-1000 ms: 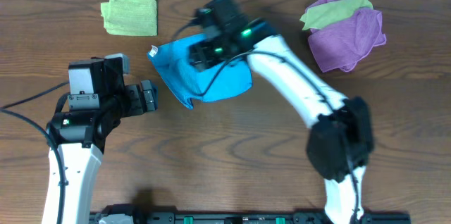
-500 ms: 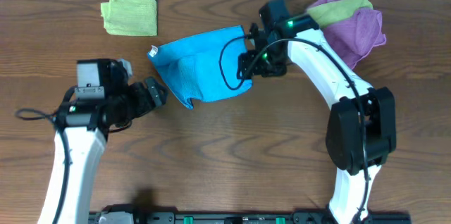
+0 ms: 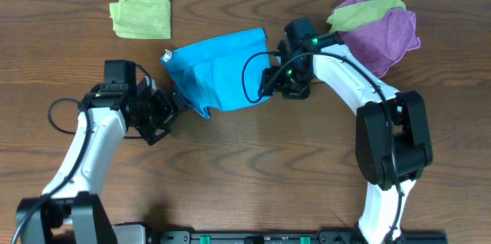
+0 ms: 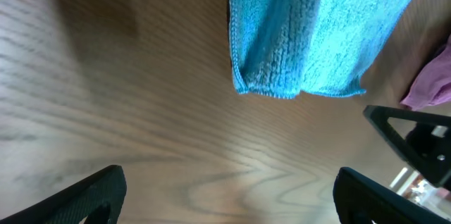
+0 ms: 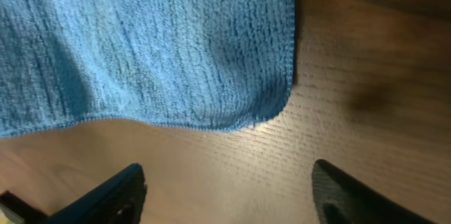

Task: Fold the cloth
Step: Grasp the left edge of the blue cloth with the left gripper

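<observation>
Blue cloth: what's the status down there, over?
Left gripper open, right gripper open, both empty, each facing a corner. Blue cloth partly folded on table, ungripped. Purple cloth off to the side, not in the way.

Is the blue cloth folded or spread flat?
Loosely folded, not flat: the blue cloth lies in an uneven shape on the table, and the left wrist view shows one layer overlapping another at its corner.

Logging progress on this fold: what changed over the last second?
The right gripper moved off the cloth's middle to its lower right corner, jaws open. The left gripper swung in toward the lower left corner, also open. The cloth, yellow-green cloth and purple pile stayed put.
</observation>
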Controlling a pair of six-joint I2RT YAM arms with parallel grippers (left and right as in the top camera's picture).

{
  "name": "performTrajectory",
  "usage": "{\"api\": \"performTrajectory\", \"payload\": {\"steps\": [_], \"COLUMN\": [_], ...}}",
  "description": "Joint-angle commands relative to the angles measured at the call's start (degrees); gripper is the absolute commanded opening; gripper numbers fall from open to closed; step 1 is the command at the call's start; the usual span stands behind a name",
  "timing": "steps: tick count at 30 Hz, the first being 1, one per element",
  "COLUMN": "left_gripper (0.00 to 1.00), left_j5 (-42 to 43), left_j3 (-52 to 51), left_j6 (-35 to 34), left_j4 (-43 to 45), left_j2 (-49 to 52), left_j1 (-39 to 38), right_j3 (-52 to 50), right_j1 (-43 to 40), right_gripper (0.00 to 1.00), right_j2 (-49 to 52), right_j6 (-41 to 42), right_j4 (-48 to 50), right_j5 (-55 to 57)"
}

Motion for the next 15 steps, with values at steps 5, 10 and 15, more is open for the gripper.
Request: {"api": "performTrajectory", "payload": {"steps": [5,10,15], "left_gripper": [0.95,0.95,0.95], "left_j5": [3.8,4.2,4.7], "left_j3": [-0.2,-0.2,-0.2], "left_j6": [-1.6,-2.1,-2.1], "left_j4": [3.3,5.0,6.4], "left_j2": [4.5,7.0,8.3], "left_j1": [-0.2,-0.2,-0.2], "right_j3": [-3.2,-4.3,-4.8], "right_j1": [-0.5,-0.5,-0.5], "right_gripper": [0.63,0.61,0.57], "right_j2": [0.9,1.4,2.6], "right_j6": [6.0,8.0,9.6], "right_j4": [4.0,6.4,8.7], "right_j5": [-1.7,-1.7,-1.7]}}
